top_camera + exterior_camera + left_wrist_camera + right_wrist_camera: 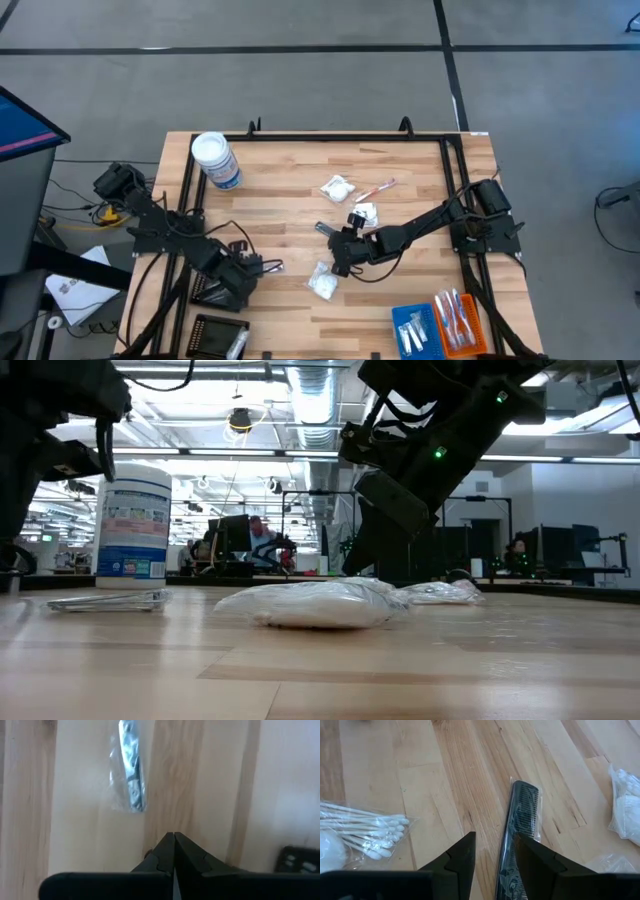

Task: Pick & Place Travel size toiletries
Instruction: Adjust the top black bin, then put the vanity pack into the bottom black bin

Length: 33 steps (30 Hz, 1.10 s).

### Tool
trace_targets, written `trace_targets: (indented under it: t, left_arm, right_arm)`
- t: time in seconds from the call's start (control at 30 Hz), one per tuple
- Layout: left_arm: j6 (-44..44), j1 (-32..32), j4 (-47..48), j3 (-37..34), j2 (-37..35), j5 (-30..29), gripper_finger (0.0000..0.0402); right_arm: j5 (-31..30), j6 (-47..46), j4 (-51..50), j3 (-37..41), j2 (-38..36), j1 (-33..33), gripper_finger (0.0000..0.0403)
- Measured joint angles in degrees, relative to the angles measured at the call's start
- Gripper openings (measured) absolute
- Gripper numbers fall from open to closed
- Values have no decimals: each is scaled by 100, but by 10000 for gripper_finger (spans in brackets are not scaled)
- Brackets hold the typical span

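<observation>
The toiletries lie scattered on the wooden table. White sachets (337,187) (323,283) and a red-pink toothbrush (378,188) lie mid-table. A black comb in clear wrap (521,815) lies flat on the wood. My right gripper (495,851) (338,243) hangs open, slanting down over the comb's near end, one finger on each side, and I see no touch. My left gripper (173,842) (258,266) is shut at the near left, pointing down at bare wood. A clear-wrapped silvery piece (131,770) lies just ahead of it.
A white-lidded round jar (215,160) stands at the far left. A black tray (220,335) sits at the near left edge; blue (412,328) and orange (460,322) trays sit at the near right. A bag of cotton swabs (367,832) lies beside the right gripper.
</observation>
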State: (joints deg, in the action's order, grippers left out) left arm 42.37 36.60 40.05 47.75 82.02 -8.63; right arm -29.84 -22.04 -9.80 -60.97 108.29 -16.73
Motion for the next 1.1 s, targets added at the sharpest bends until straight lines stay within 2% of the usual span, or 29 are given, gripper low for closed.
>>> trace_targets:
  t: [0.2, 0.43, 0.57, 0.73, 0.8, 1.0, 1.1]
  left_arm:
    - [329, 9, 521, -1, 0, 121, 0]
    - [310, 26, 472, -2, -5, -43, 0]
    - [126, 28, 232, -4, -188, -341, 0]
    - [-454, 28, -553, -4, -479, -580, 0]
    - [-602, 26, -829, -4, -569, -703, 0]
    - [-986, -9, -1294, -4, -757, -1318, 1]
    - [-1104, -9, -1379, -2, -787, -1944, 1]
  right_arm:
    - [1, 2, 0, 0, 0, 0, 128]
    - [0, 2, 0, 0, 0, 0, 128]
    - [58, 7, -2, 0, 0, -9, 128]
    - [1234, 411, -17, 0, 0, -20, 126]
    - [1526, 466, -37, 0, 0, -43, 124]
    - [1628, 422, -219, 0, 0, -147, 120]
    - [1218, 144, -353, 4, -119, -163, 112]
